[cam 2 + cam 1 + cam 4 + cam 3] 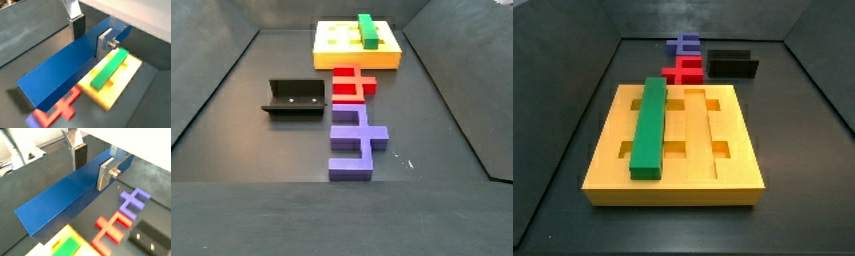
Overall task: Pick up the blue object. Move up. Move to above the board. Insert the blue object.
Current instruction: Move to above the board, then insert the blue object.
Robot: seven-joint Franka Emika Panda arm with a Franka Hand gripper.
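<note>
The gripper [91, 34], out of both side views, grips the blue bar [63, 68] in its jaws, raised; next it must carry it above the board [120, 83].

No readable text, label, brand, number or sign appears in any view. The hand [90, 160], seen in both wrist views closed on the blue object [70, 195], carries no marking; the board [607, 160] is likewise unmarked.
</note>
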